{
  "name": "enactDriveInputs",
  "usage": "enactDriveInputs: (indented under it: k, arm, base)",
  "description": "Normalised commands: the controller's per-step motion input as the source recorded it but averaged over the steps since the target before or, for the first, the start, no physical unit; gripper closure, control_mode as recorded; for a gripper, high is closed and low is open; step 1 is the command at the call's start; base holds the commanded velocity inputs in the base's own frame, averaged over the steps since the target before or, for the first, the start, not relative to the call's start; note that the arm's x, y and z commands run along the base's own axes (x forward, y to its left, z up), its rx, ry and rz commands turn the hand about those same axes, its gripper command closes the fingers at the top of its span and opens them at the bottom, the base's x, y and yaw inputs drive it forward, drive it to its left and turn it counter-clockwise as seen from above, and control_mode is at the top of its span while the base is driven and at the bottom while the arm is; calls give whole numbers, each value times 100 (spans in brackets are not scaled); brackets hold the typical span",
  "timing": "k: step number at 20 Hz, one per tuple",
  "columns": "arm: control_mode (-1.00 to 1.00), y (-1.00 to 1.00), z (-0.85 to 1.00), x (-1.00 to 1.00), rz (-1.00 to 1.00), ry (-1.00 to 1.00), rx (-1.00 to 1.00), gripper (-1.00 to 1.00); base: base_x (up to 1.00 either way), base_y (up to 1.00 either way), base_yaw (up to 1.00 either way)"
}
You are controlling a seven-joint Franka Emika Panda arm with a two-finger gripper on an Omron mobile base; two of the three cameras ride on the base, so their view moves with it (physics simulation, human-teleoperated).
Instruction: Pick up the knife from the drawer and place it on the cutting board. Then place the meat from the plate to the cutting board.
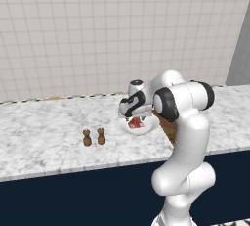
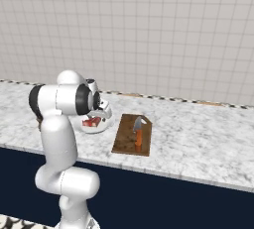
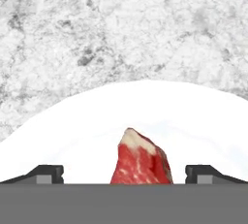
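Red meat (image 3: 141,160) lies on the white plate (image 3: 97,121), between the two wide open fingers (image 3: 124,174) of the robot.

Marble desk (image 1: 44,137) carries everything; the fingers grip nothing, and each dark tip stands apart from the meat, one on each side, low over the plate. From the right base view, the plate (image 2: 101,126) sits near the middle of the desk, partly hidden behind the white arm, and the meat (image 2: 91,122) shows on it as a small red spot. Just beside the plate, toward the right end of the desk, lies the brown cutting board (image 2: 124,139), close to the front edge. The knife (image 2: 138,133) rests flat on this board, orange handle toward the front edge and grey blade toward the tiled wall. Two small brown shakers (image 1: 93,137) stand side by side toward the left end of the desk, well apart from the plate.
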Motion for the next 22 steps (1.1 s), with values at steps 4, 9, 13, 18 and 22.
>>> enactDriveInputs:
  k: [4, 9, 13, 18, 22]
  arm:
    - [-100, 3, -29, 0, 0, 0, 0, 100]
    - [-100, 2, -20, -1, 0, 0, 0, 100]
    - [-100, 0, -2, -18, 0, 0, 0, 100]
    - [-100, -37, 18, -51, 1, 0, 3, 100]
    - [-100, -78, 38, -45, 10, 1, 5, 100]
  base:
    - [0, 0, 0]
    - [0, 0, 0]
    - [0, 0, 0]
    - [0, 0, 0]
    - [0, 0, 0]
